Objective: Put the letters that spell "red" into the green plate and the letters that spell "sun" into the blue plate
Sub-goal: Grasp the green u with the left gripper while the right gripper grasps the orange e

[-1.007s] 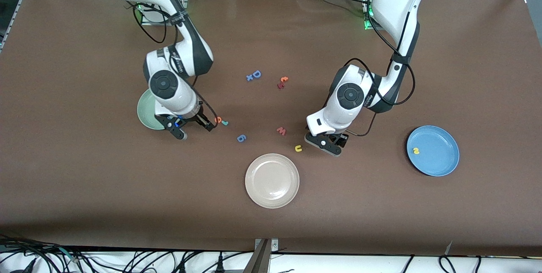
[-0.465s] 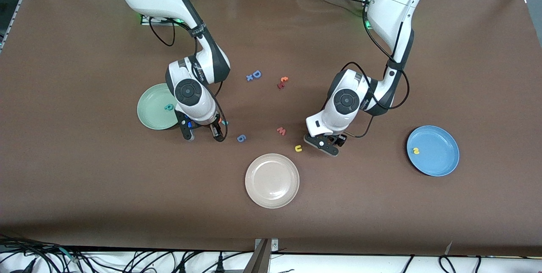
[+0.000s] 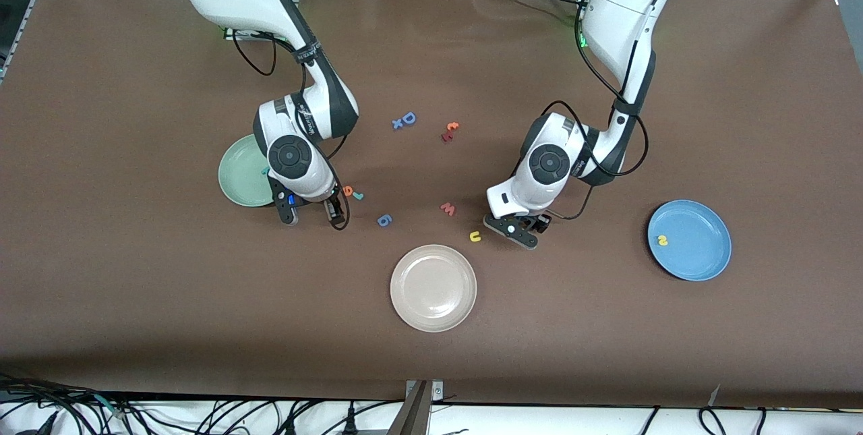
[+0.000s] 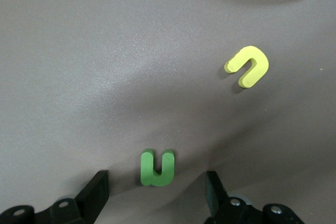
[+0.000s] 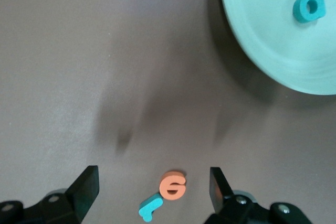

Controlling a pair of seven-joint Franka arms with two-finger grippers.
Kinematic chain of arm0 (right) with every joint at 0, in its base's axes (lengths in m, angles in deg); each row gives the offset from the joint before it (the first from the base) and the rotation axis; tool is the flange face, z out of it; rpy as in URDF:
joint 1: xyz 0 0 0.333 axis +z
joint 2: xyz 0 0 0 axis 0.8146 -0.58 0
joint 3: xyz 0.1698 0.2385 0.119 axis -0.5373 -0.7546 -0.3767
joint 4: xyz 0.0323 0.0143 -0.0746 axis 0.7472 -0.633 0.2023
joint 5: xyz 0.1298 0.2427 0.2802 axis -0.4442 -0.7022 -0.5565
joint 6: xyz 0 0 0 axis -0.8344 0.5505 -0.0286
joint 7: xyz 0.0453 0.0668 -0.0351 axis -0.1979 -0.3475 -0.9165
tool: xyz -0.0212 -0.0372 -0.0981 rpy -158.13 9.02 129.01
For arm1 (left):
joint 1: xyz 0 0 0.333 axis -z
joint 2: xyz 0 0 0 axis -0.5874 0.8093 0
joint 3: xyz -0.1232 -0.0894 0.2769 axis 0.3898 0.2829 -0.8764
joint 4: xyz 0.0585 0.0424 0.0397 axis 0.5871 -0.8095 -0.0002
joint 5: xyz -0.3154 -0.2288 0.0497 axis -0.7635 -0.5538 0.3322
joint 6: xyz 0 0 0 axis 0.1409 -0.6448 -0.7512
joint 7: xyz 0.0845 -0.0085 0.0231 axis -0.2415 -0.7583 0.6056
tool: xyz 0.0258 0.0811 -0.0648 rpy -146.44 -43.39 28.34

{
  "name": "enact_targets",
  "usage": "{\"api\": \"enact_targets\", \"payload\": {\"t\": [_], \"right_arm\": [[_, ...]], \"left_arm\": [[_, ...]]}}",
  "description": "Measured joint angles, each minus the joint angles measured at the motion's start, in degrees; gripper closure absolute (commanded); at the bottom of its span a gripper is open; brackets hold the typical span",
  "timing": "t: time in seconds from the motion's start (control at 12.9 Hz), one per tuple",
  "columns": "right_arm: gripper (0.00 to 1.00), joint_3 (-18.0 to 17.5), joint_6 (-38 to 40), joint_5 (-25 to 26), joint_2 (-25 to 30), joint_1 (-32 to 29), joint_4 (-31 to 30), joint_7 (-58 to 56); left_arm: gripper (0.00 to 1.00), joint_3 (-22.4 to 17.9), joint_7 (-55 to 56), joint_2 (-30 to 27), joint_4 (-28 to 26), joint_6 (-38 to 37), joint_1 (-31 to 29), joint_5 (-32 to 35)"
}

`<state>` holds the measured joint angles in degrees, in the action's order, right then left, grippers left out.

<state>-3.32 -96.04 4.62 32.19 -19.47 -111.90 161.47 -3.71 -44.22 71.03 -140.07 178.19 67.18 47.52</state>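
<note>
The green plate [image 3: 237, 175] lies by the right arm's wrist, with the teal "d" [image 5: 310, 2] in it. The orange "e" [image 3: 348, 190] and teal "r" [image 3: 358, 195] lie touching on the table just beside that plate. My right gripper [image 3: 311, 212] hangs open low over them, and both show between its fingers in the right wrist view. My left gripper [image 3: 526, 227] is open and low over the dark green "n" [image 4: 157, 168], which lies flat between its fingers. The yellow "u" [image 3: 475, 237] lies close by. The blue plate [image 3: 701, 256] holds the yellow "s" [image 3: 663, 241].
A cream-white plate [image 3: 433, 288] lies nearer the front camera, mid-table. A pink "w" [image 3: 448, 208] and a blue "g" [image 3: 383, 220] lie between the two grippers. A blue "D" [image 3: 408, 118] and small red and orange letters [image 3: 450, 130] lie farther back.
My right gripper has turned a little beside the green plate, by the "e" and "r". My left gripper has barely shifted by the "u".
</note>
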Motion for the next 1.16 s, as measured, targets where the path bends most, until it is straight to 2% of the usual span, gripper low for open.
{"api": "enact_targets", "payload": {"t": [0.15,0.31,0.46,0.62,0.93,1.01,1.16], "right_arm": [[0.08,0.0,1.54,0.0,-0.04,-0.39,-0.05,0.04],[0.14,0.01,3.22,-0.04,-0.08,-0.61,-0.12,0.79],[0.14,0.01,3.47,-0.2,-0.19,-0.76,-0.16,3.84],[0.14,-0.21,2.59,-0.26,-0.53,-0.7,-0.15,7.93],[0.16,-1.27,-1.59,-0.3,-1.5,0.06,-0.17,14.66],[0.16,-1.67,-2.2,-0.3,-1.94,0.36,-0.21,15.74],[0.21,-2.4,-2.69,-0.31,-2.92,0.67,-0.64,17.06]], "left_arm": [[0.26,0.0,-0.01,-0.01,0.01,0.13,0.03,0.0],[0.29,0.0,-0.02,-0.01,0.0,0.44,0.07,0.0],[0.38,-0.01,-0.03,0.0,-0.04,0.78,0.11,0.0],[0.45,-0.01,-0.04,-0.02,-0.03,1.09,0.19,0.0],[0.49,-0.03,-0.04,-0.01,-0.03,1.42,0.29,0.0],[0.52,-0.03,-0.04,-0.01,-0.03,1.49,0.32,0.0],[0.65,-0.03,-0.05,-0.01,-0.02,1.62,0.34,0.0]]}}
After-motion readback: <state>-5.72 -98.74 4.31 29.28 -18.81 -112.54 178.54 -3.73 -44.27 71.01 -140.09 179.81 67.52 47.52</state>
